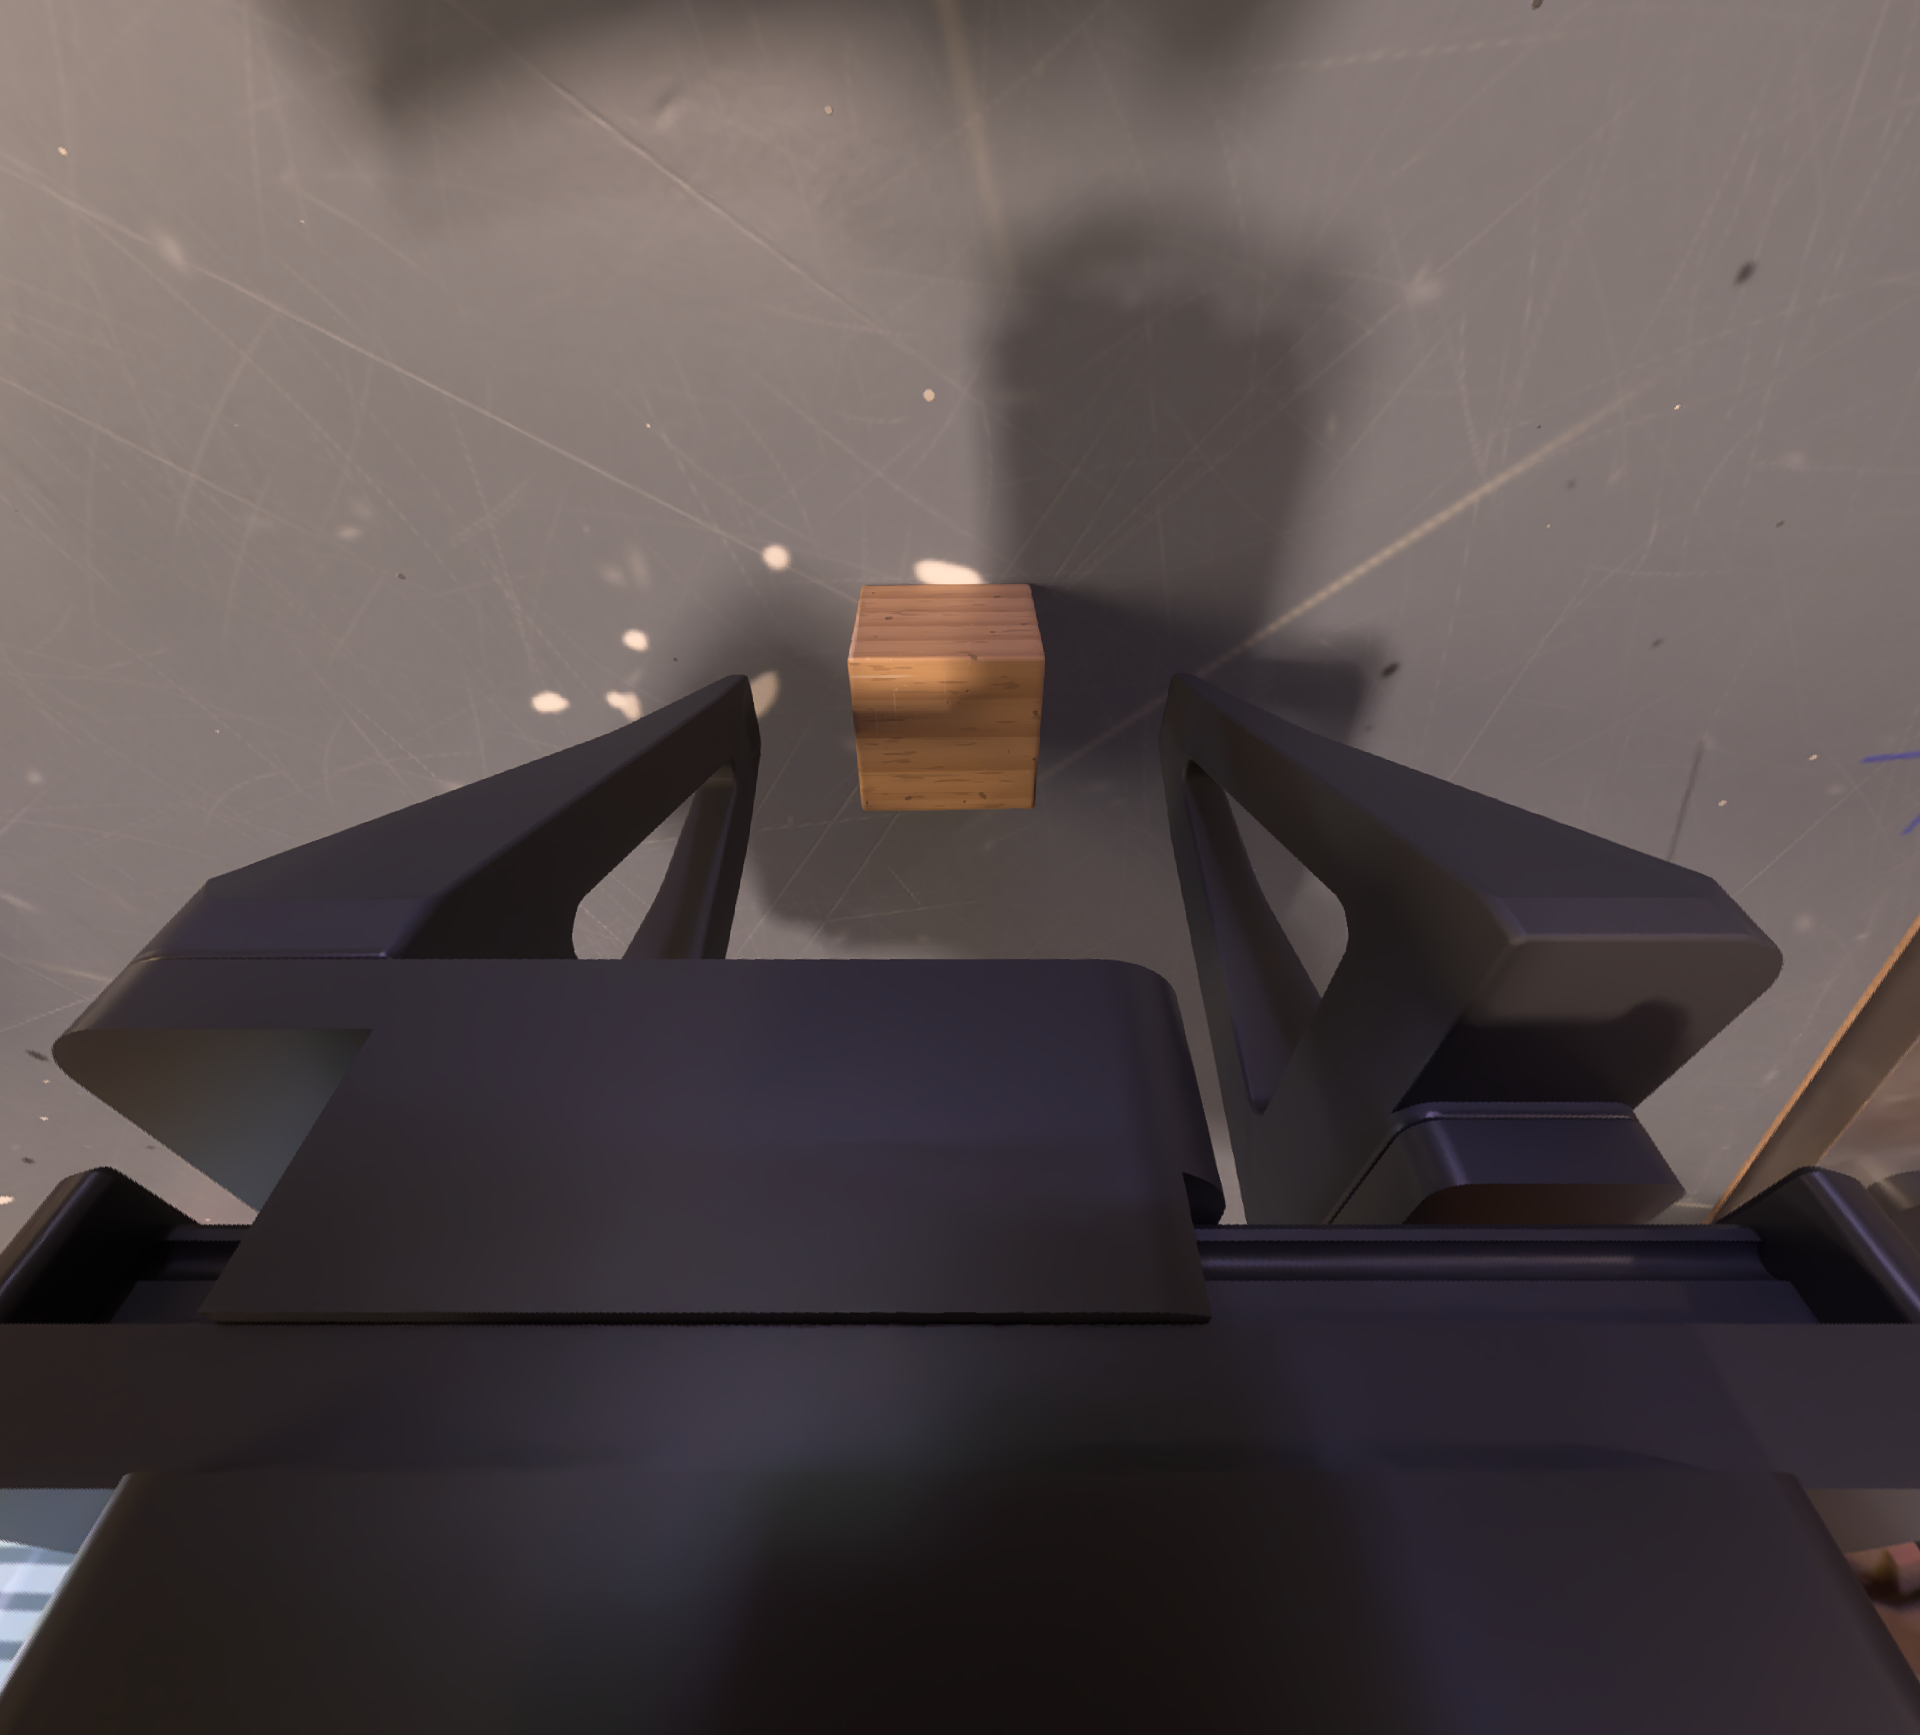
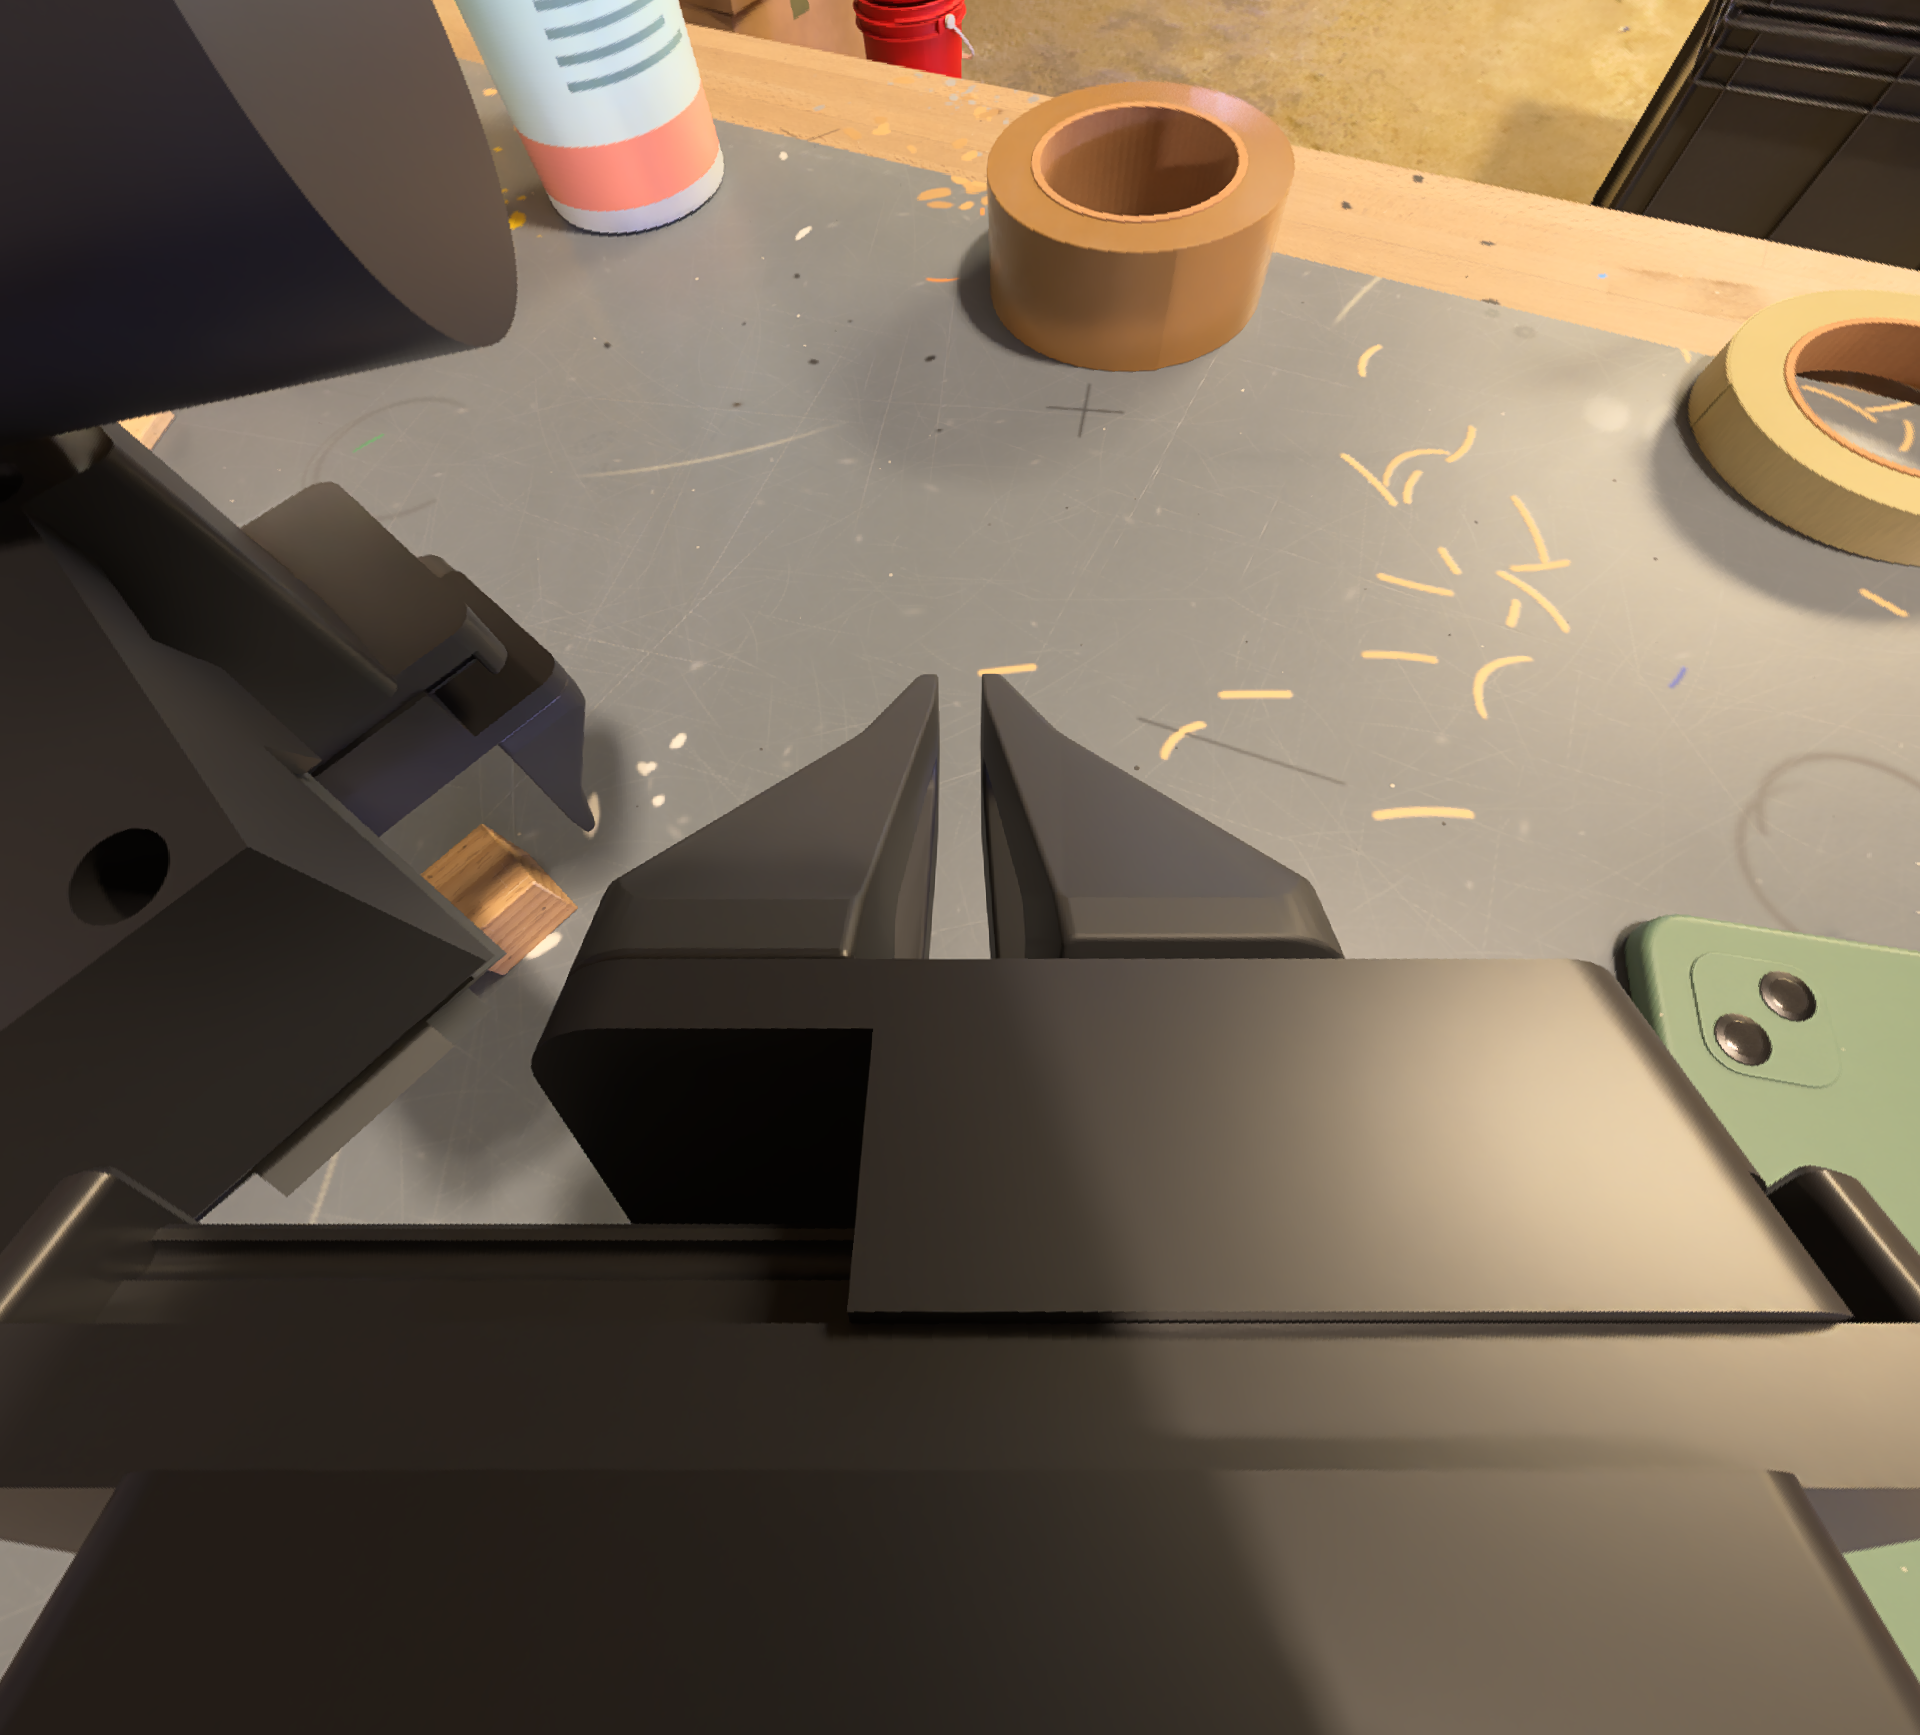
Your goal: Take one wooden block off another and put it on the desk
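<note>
Your left fingers [image 1: 961,698] are spread wide, one on each side of the block stack [image 1: 943,698], ready to grab the top block. Your right fingers [image 2: 959,698] are pinched together, holding nothing, away from the stack.

The wooden block [image 1: 943,698] is light brown with a banded grain. The surface [image 2: 831,501] is scratched grey with yellow flecks. A brown tape roll [image 2: 1132,272], a tan tape roll [image 2: 1766,449] and a pale green phone [image 2: 1808,1114] lie there; the tube [image 2: 571,12] is blue, white and pink with grey stripes.

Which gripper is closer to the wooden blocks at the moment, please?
Left. The left gripper hangs open just above the wooden blocks; the right gripper sits shut off to one side.
</note>
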{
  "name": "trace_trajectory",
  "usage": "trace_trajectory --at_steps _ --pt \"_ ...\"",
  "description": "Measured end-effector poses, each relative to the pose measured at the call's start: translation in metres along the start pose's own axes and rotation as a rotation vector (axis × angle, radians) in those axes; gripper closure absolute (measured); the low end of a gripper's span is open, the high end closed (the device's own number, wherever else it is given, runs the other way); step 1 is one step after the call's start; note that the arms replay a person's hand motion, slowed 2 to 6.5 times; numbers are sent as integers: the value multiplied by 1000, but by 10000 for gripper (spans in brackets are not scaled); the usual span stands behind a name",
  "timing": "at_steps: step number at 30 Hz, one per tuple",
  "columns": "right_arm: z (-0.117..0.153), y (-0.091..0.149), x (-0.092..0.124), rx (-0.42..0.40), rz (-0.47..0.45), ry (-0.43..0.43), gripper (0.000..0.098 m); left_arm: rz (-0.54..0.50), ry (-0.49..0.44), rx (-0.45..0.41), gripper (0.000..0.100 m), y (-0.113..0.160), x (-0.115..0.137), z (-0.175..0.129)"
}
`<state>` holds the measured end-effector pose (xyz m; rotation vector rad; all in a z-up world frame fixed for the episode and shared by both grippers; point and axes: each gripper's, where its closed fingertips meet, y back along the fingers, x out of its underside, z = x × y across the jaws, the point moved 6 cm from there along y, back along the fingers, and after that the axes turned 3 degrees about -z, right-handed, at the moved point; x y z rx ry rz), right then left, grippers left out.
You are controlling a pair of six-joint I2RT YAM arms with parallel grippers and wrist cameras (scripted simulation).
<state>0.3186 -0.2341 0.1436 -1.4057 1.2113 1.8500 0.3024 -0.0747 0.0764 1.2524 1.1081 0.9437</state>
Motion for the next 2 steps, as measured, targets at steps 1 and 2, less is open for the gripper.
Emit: trace_trajectory --at_steps 1,2 --pt "1 0 0 0 1 3 911 -4 0 0 343 1 0 0" --pt "1 -1 0 0 3 6 911 -9 1 0 347 1 -1 0"
